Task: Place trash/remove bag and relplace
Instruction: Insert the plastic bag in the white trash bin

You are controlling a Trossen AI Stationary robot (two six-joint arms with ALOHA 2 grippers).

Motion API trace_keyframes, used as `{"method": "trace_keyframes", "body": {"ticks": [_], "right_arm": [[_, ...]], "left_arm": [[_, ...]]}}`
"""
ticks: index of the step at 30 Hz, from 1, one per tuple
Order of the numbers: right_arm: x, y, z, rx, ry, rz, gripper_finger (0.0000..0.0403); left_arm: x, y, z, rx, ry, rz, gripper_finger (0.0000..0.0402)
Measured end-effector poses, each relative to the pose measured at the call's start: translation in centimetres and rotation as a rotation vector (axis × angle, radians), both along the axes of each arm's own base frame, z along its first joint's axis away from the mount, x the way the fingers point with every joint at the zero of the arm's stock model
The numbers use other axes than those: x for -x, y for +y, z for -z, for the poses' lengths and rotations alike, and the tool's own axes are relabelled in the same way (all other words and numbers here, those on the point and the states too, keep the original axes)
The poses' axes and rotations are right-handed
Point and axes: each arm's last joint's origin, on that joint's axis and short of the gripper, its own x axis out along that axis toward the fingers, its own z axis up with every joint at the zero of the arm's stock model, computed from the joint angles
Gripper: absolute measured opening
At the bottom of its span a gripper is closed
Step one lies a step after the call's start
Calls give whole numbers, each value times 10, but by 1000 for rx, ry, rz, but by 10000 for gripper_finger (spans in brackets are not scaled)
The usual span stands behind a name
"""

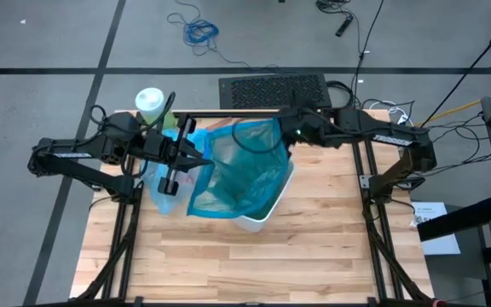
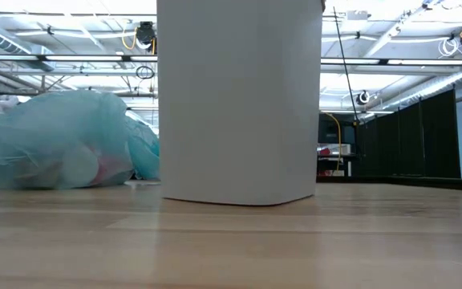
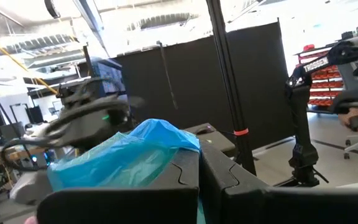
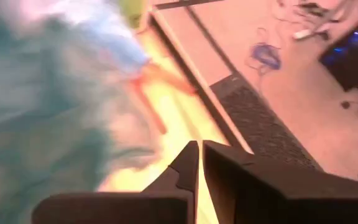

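High view shows the white wastebasket (image 1: pixel 262 211) standing mid-bench with a darker teal bag (image 1: pixel 241 175) draped in and over its mouth. Just beside it on the left lies the light blue bag (image 1: pixel 167 192), filled and slumped on the bench (image 1: pixel 254 264); the low view shows it as a rounded heap with pale and reddish lumps of trash inside, resting apart from the basket wall. Its long axis seems to run roughly from the far edge toward the near edge, though where its mouth points I cannot tell.

Left tool (image 1: pixel 201 159) is up in the air, above and left of the basket, its fingers (image 3: pixel 185 180) pressed together on a fold of blue plastic, as its wrist view shows. Right tool (image 1: pixel 286 141) hangs at the far right corner of the rim, fingers closed; whether any film is caught between them is not visible.

My worry: the teal liner is loose and uneven, so a tug from one side may drag it out or tip the light basket. A thin pinch may also slip or tear. The green bottle (image 1: pixel 152 104) stands close behind the left arm and could be knocked.
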Motion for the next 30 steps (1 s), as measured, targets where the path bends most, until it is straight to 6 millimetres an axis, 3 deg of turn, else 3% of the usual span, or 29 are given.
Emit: {"method": "trace_keyframes", "body": {"ticks": [6,10,16,23,26,30], "right_arm": [[-14,-38,23,-114,-28,-16,2],[-29,-39,31,-217,-108,-206,1],[-33,-15,27,-280,-141,-386,0],[-34,32,32,-365,-69,-545,0],[-33,46,38,-367,-14,-497,0],[-31,46,54,-405,106,-367,0]], "left_arm": [[0,-1,0,-1,-1,4,0],[0,-1,0,-1,1,4,0],[0,-1,1,-2,8,3,0],[0,-1,3,-2,30,3,0],[-1,0,3,1,38,-10,0],[-1,0,3,2,37,-16,0]]}}
